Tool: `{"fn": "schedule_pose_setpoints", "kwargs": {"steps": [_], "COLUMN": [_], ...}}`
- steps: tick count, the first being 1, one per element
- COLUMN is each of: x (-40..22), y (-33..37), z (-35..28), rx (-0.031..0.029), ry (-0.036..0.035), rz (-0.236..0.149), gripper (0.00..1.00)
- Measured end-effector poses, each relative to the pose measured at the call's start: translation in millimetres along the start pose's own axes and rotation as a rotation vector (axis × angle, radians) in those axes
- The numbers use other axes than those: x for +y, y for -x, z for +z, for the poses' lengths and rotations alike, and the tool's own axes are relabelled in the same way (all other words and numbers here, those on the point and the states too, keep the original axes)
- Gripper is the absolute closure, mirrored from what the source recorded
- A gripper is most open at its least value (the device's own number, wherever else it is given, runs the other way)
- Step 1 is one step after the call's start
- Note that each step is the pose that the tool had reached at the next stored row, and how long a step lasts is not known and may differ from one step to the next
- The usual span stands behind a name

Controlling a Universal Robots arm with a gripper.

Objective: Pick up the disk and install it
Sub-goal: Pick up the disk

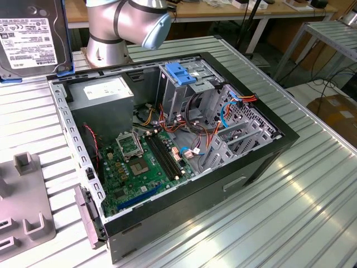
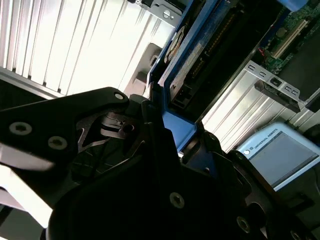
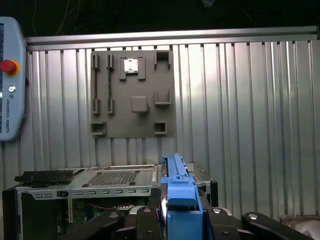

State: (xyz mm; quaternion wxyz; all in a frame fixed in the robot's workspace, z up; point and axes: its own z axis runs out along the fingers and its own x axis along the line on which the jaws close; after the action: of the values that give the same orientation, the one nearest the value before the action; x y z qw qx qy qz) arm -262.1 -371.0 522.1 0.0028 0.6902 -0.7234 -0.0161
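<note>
1. The disk (image 1: 32,39) is up off the table (image 1: 301,212) at the exterior view's upper left. It stands on edge with its white label facing the camera, and there's blue rail down one side and along the bottom.
2. In the second wrist view the gripper (image 2: 167,127) has its jaws clenched on the disk's blue rail, with the drive's metal body sticking out past them.
3. Same story in the first wrist view: the blue rail pokes up between the black jaws, pinched on both sides.
4. The computer case (image 1: 262,162) lies open on its side on the table, well apart from the disk, so the disk isn't in yet.
5. Inside the case there's a green motherboard (image 1: 142,167), a grey power supply (image 1: 103,96) at the corner nearest the disk, and a drive cage with a blue latch (image 1: 181,72) on top. Loose red, orange and blue cables run beside the cage.
6. The arm (image 1: 125,22) stands just behind the case.
7. A grey plate (image 3: 132,95) with raised holders lies flat on the table beyond the case in the first wrist view, and a pendant (image 3: 10,80) sits off to one side of it.
</note>
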Motion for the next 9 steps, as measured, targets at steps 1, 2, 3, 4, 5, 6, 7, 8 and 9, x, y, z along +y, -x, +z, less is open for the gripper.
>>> {"fn": "schedule_pose_setpoints", "kwargs": {"steps": [1,2,3,4,5,6,7,8,9], "x": [-14.5,-20.0,-21.8,-24.0,-25.4,-27.0,-28.5,-30.0,-31.4], "y": [0.7,1.0,1.0,1.1,1.2,1.3,1.4,1.4,1.5], "z": [-0.4,-0.5,-0.5,-0.6,-0.7,-0.7,-0.8,-0.8,-0.9], "rx": [0.0000,0.0000,0.0000,0.0000,0.0000,0.0000,0.0001,0.0001,0.0000], "ry": [0.0000,0.0000,-0.0001,0.0000,0.0000,0.0000,0.0001,0.0001,0.0001], "rz": [0.000,0.000,0.000,0.000,0.000,0.000,0.000,0.000,0.000], "gripper": [0.63,0.63,0.63,0.63,0.63,0.63,0.63,0.63,0.63]}}
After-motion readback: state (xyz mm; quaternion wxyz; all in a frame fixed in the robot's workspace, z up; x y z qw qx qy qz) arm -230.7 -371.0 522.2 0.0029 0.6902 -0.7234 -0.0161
